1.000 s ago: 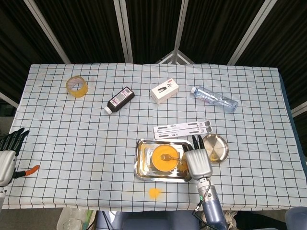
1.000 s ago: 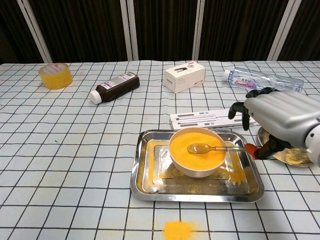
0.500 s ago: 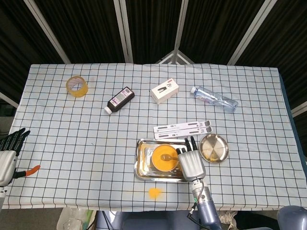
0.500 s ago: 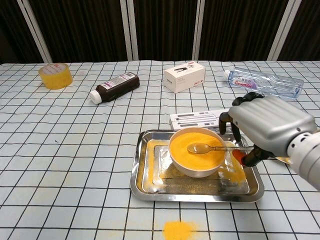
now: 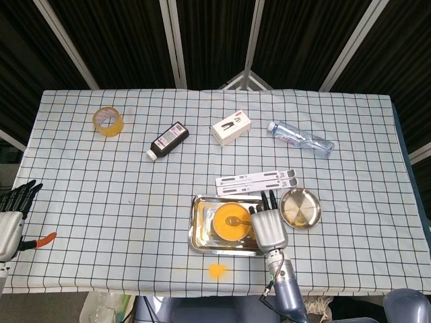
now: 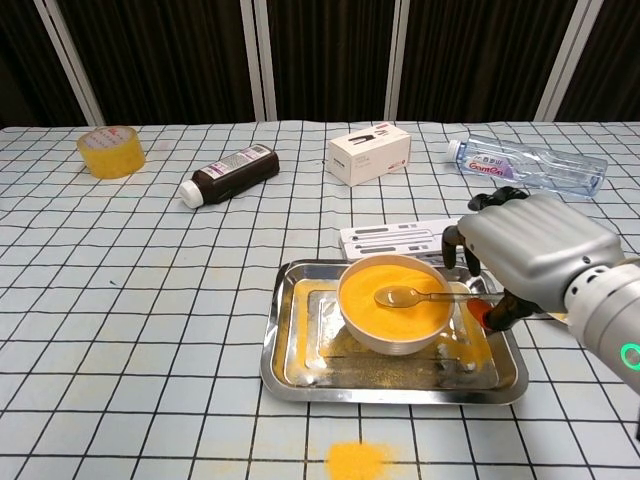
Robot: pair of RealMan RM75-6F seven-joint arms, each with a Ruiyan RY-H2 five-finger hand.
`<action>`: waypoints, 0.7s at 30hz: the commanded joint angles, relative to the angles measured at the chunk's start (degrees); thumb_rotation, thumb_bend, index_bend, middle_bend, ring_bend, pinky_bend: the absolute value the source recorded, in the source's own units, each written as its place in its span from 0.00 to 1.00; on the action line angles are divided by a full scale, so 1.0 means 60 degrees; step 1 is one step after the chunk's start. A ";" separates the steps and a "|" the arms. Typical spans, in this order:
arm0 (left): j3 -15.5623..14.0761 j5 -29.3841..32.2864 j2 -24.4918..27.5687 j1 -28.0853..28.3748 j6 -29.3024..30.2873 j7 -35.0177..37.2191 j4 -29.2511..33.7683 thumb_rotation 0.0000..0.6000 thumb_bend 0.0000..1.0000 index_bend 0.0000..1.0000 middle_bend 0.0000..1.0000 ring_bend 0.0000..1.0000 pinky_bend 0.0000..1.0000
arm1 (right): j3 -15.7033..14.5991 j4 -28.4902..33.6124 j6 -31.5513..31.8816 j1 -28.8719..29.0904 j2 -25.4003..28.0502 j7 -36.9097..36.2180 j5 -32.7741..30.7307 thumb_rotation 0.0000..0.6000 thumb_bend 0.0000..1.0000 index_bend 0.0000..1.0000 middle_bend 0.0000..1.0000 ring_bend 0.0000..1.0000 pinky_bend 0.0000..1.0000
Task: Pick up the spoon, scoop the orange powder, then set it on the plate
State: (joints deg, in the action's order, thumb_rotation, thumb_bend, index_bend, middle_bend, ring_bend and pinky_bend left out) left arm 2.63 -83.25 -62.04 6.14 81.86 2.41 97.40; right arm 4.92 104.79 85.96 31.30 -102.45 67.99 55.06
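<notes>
A clear spoon lies across a white bowl of orange powder, its scoop on the powder and its handle pointing right. The bowl stands in a steel tray. My right hand hovers over the handle's end, fingers curled above it and thumb below, with a gap showing around the handle. From the head view the right hand lies between the bowl and the round metal plate. My left hand hovers at the table's far left, fingers spread, holding nothing.
Spilled orange powder lies in front of the tray. A white stand lies just behind it. Further back are a tape roll, a dark bottle, a white box and a water bottle.
My right hand has shifted only slightly left and down beside the spoon's handle. The spoon and the left hand have stayed put.
</notes>
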 commanded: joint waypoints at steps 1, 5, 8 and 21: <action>0.0001 0.0003 -0.0002 0.0002 -0.0002 -0.0009 0.0004 1.00 0.00 0.00 0.00 0.00 0.00 | 0.0045 -0.0016 -0.0006 -0.0002 0.0032 -0.0006 -0.0041 1.00 0.46 0.37 0.41 0.06 0.00; 0.0006 0.0022 -0.0002 0.0005 -0.0010 -0.0010 0.0013 1.00 0.00 0.00 0.00 0.00 0.00 | 0.0073 -0.0029 -0.0009 -0.0026 0.0093 0.0004 -0.0137 1.00 0.46 0.37 0.41 0.06 0.00; 0.0004 0.0020 0.0002 0.0004 -0.0007 -0.0016 0.0018 1.00 0.00 0.00 0.00 0.00 0.00 | 0.0117 -0.0047 -0.0040 -0.0047 0.0104 -0.0057 -0.0231 1.00 0.46 0.37 0.41 0.06 0.00; 0.0010 0.0035 -0.0005 0.0007 -0.0005 -0.0024 0.0024 1.00 0.00 0.00 0.00 0.00 0.00 | -0.0061 -0.0044 -0.0127 -0.0056 -0.0024 -0.0300 0.0093 1.00 0.46 0.40 0.41 0.07 0.00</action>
State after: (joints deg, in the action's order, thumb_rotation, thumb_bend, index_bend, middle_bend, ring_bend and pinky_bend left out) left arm 2.69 -83.04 -62.07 6.19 81.83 2.27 97.55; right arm 4.60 104.57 85.19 30.94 -102.52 66.25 55.50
